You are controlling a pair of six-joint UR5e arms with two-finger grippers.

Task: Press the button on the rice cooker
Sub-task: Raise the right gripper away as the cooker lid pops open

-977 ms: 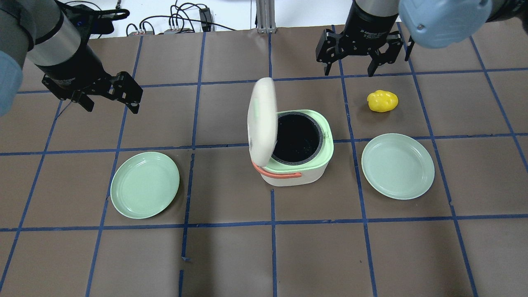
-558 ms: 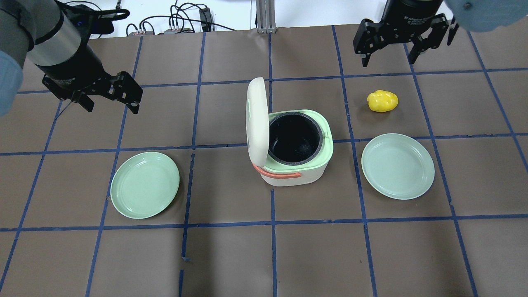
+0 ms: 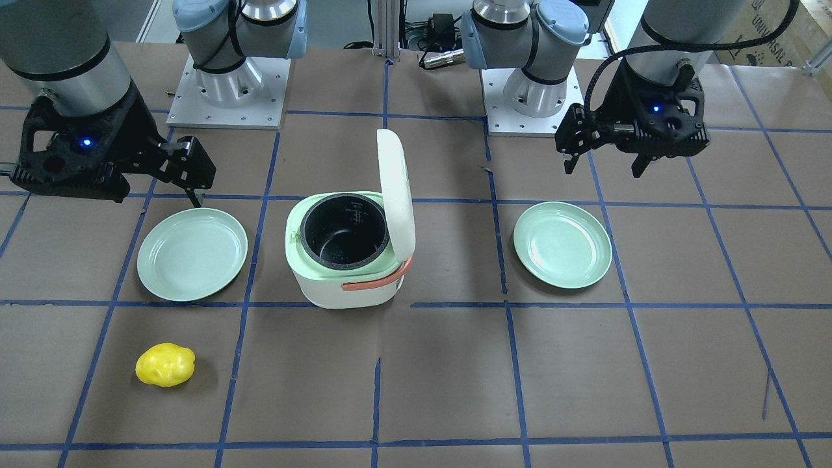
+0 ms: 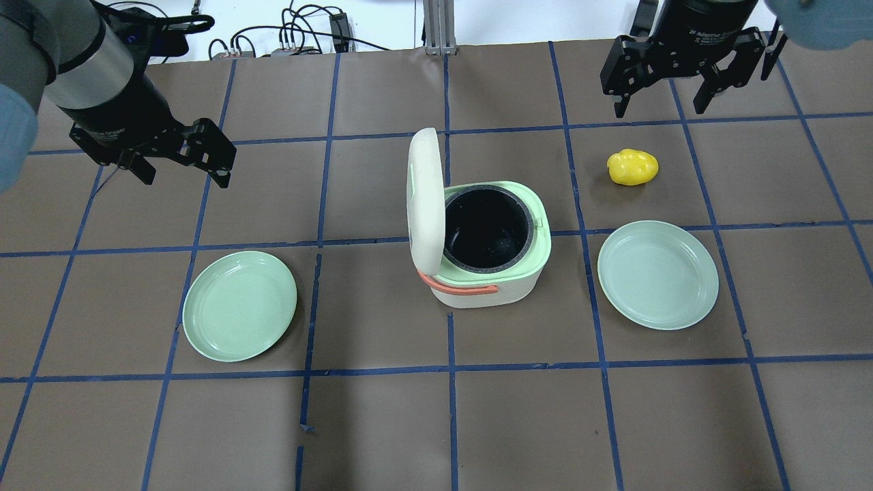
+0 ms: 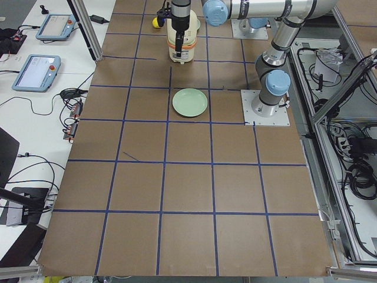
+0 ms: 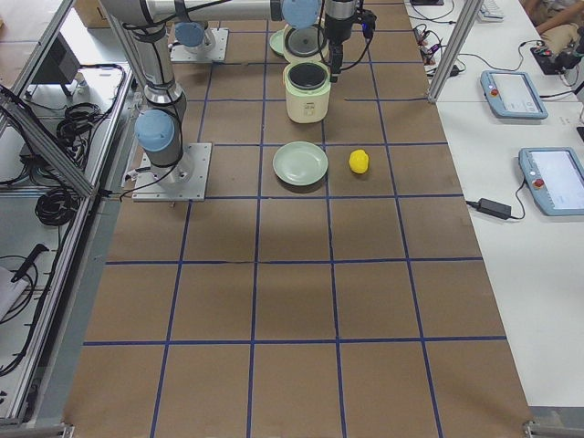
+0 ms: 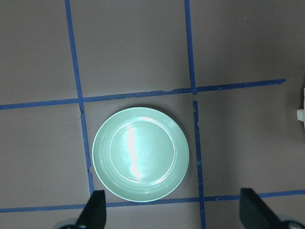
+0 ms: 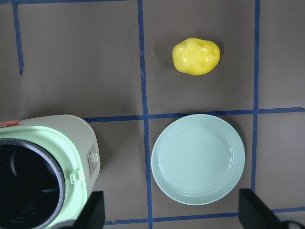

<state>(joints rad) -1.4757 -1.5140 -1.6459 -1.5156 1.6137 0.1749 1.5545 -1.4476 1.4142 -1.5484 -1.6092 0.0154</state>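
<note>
Overhead exterior view shows you the rice cooker at mid-tabletop, its lid upright, between two green plates. Your left gripper and right gripper hang well apart from it, fingers spread wide, holding nothing.

Looks like a robotics lab: brown paper-covered table gridded with blue tape lines, grey touchscreen teach pendants on a white side bench, silver aluminium frame posts, black cable bundles.

A brown table is carrying a grid of blue tape; cables are lying beyond its far edge.
</note>
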